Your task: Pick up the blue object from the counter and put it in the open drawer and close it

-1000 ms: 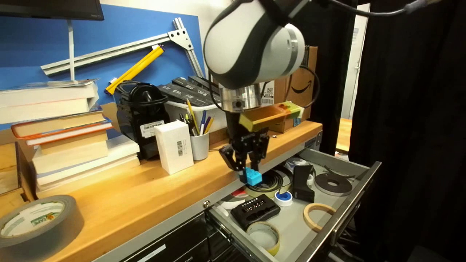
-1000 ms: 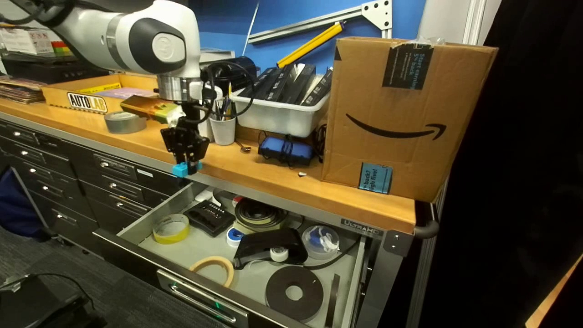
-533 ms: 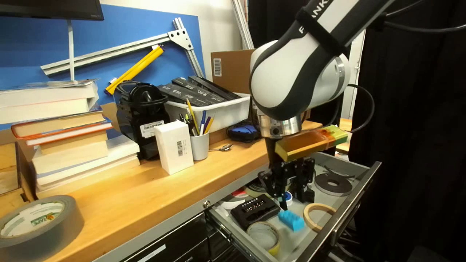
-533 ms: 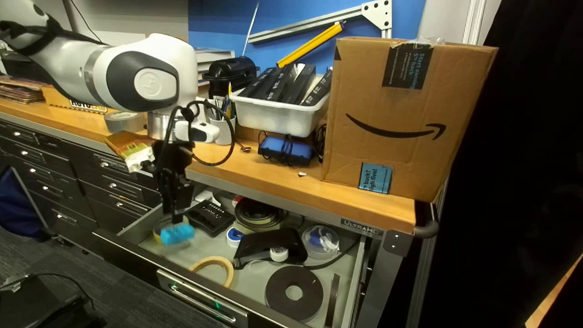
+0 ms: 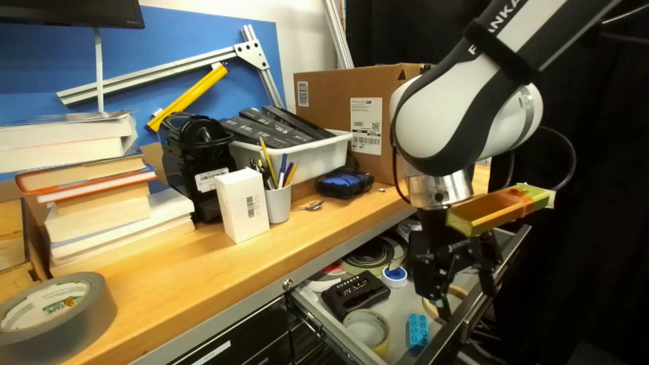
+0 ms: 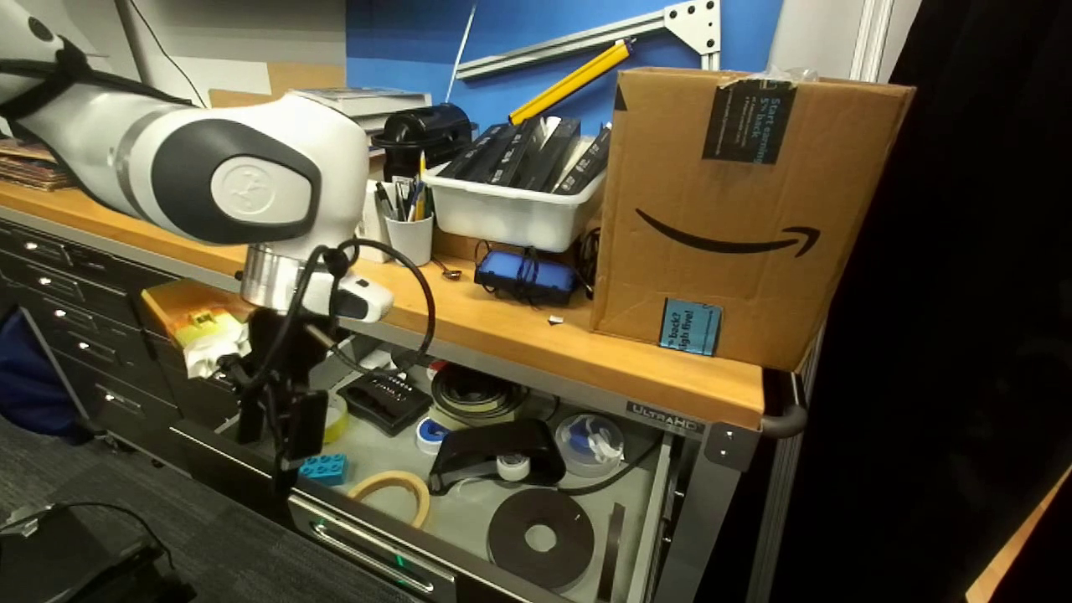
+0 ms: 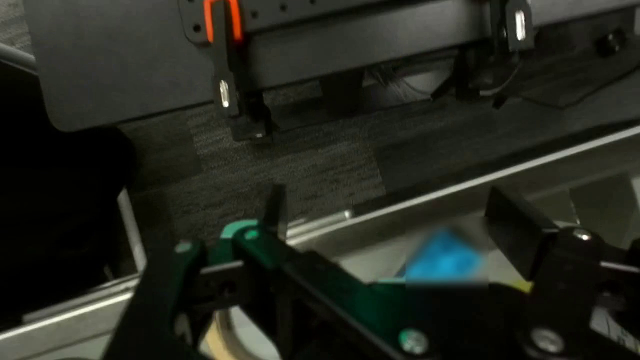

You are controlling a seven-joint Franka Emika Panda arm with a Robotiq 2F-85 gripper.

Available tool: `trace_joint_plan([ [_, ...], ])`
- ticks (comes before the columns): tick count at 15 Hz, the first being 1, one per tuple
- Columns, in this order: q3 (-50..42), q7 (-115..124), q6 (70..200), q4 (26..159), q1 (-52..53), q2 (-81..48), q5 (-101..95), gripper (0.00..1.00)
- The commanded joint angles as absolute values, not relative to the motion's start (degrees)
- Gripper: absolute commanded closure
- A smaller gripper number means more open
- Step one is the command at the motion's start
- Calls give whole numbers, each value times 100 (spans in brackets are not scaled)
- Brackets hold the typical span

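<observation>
The two fingers (image 7: 520, 232) of my gripper (image 5: 466, 296) stand wide apart, gripping nothing; I read that spread as a finished release, leaving the blue brick (image 5: 418, 330) to rest by itself; the gripper hangs roughly over the front wall of the open drawer (image 6: 459, 521); the brick lies inside, studs up, near that wall, with a yellow tape roll (image 5: 383, 340) and a tan ring (image 6: 394, 478) close by; whether it touches the wall I cannot tell; sitting low, it should not hinder closing; the drawer juts from under the front edge of the counter (image 6: 494, 316); only shutting it seems left, so I judge I need to lift clear, come round outside and push the handle (image 6: 373, 559) toward that edge; a finger dipping inside the rim could snag. Farther out, a cardboard box (image 6: 745, 209) stands near the counter's end corner; a pen cup (image 6: 410, 241) and a white container (image 6: 511, 208) sit toward the rear edge, perhaps to leave working room.
</observation>
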State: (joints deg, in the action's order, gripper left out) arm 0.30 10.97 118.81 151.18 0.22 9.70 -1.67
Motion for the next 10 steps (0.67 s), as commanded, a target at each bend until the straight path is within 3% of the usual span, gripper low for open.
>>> trace_joint_plan([
  [1, -89, 319, 11116, 15274, -62, 921, -214, 0],
  [4, -9, 259, 11155, 15181, 14, 259, -136, 0],
  [10, 144, 1469, 12748, 15263, 165, -216, 237, 0],
])
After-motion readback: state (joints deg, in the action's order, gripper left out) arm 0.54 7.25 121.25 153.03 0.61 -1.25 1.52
